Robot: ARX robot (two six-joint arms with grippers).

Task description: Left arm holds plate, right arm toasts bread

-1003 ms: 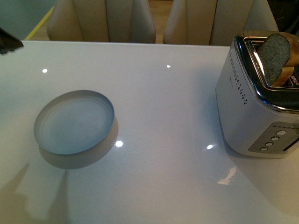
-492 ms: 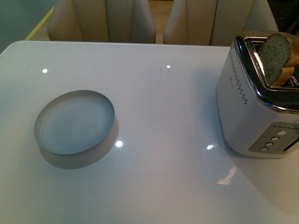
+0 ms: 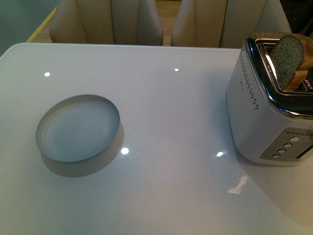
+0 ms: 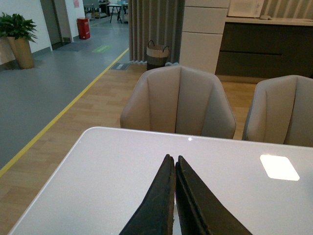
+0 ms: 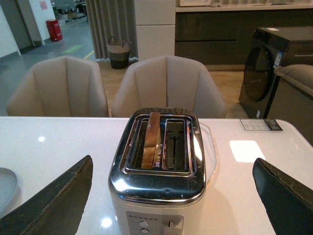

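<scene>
Left gripper (image 4: 174, 164) jaws closed, holding nothing; right gripper (image 5: 178, 193) spread wide, empty, facing toaster (image 5: 159, 188) with 1 bread (image 5: 152, 139) slice in slot; plate (image 3: 77, 128) on table (image 3: 176, 112).

Glossy white table (image 3: 176, 112), chrome-topped toaster (image 5: 159, 183), speckled coarse bread (image 3: 286, 58)

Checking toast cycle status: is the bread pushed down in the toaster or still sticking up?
Sticking up. The bread rises well above the toaster top, standing in one slot; the other slot is empty.

A silver toaster (image 3: 266, 115) stands on the glossy white table (image 3: 171, 107), beige chairs (image 3: 112, 22) apparently tucked behind.
</scene>
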